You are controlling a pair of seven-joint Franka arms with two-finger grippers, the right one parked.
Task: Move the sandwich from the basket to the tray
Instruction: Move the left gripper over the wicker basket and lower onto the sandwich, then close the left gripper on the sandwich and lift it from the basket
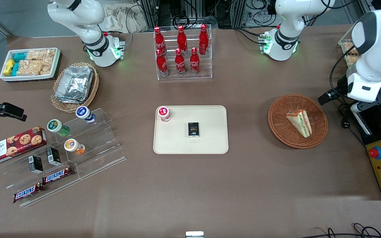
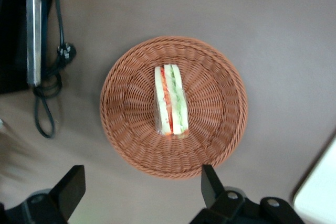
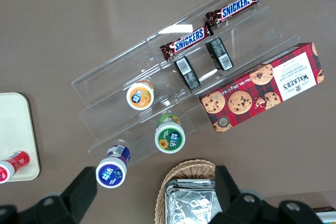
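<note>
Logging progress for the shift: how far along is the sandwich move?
Nothing is done yet: the sandwich lies in the round basket. In hand: the gripper hangs open above them, holding nothing. Left: descend, grasp, carry it to the tray, which holds a red-capped bottle and black box.

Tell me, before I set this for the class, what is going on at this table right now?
The working arm's gripper hangs open above the round basket, not touching anything. The sandwich lies in the middle of that basket, not yet picked up. The tray, nearer the table's middle, already holds a red-capped bottle and a small black box, with bare space left for the sandwich.
</note>
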